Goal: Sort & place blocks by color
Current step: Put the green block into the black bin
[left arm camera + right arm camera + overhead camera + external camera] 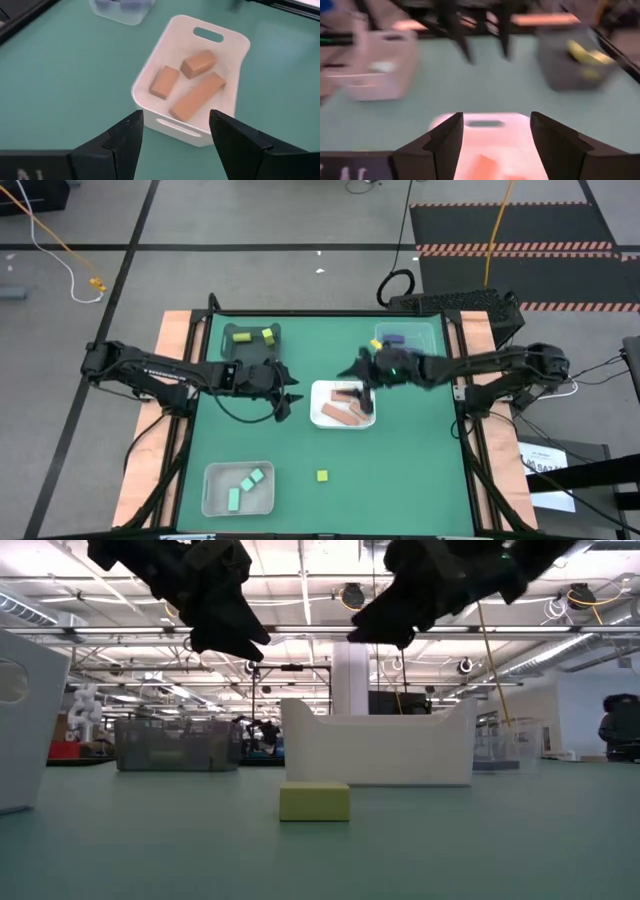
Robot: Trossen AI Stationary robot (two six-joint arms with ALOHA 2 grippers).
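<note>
Landmark: white tray mid-bench. Lone yellow block lies on the bench nearer than the tray, well apart from both hands. Left hand hovers just left of tray, fingers wide, empty. Right hand over the tray's far edge, wide, empty. Three salmon blocks inside tray.

My overhead camera looks straight down on the table; the low one sits at surface level; both wrist cameras share the white tray.
</note>
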